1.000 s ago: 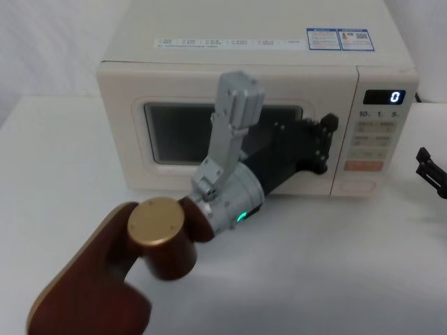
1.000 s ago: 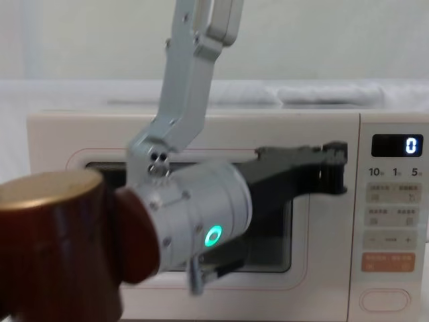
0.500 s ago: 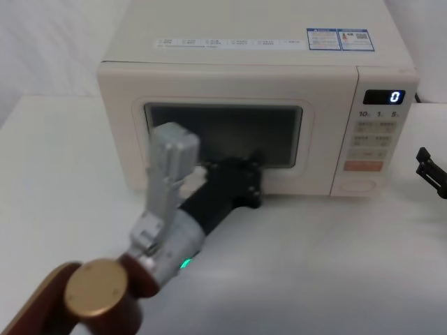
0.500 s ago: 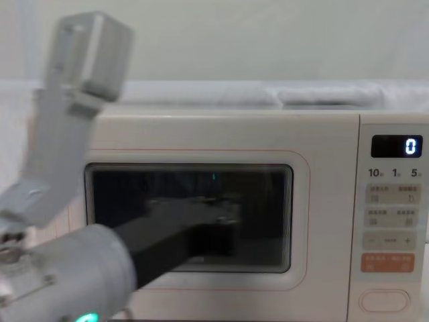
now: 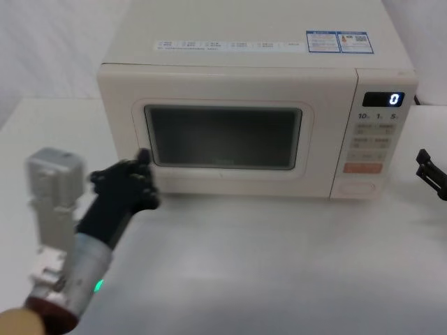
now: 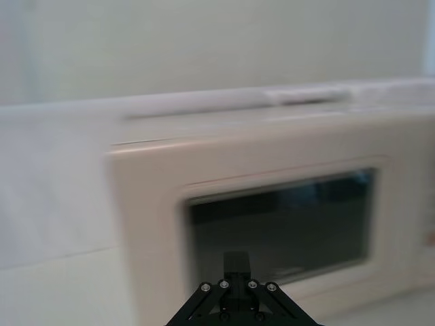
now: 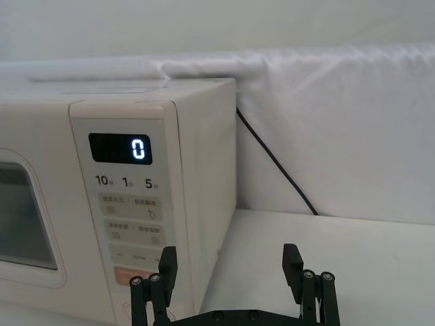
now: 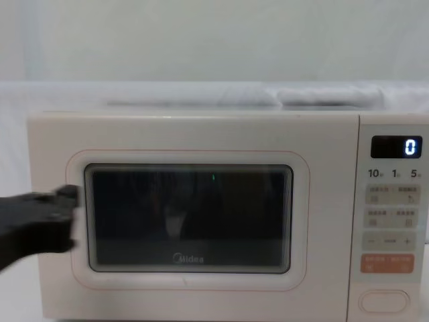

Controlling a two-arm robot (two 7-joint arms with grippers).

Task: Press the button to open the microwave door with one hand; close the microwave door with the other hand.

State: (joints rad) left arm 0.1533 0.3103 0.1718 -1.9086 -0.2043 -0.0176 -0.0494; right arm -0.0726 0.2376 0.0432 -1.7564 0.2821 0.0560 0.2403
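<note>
The microwave door is shut flush with the cream microwave; its dark window and Midea logo face me in the chest view, and the window also in the left wrist view. The wide cream button sits at the bottom of the control panel, below the orange button. My left gripper hangs shut and holds nothing, by the door's left edge, pointing at the window. To the right of the microwave, my right gripper is open, level with the panel's lower part.
The display reads 0. A black cable runs down behind the microwave's right side against a white cloth backdrop. The white table stretches in front of the microwave.
My left arm has swung away from the door's right side, leftward and back toward me, ending by the door's left edge. The door stays shut. The right gripper has not moved.
</note>
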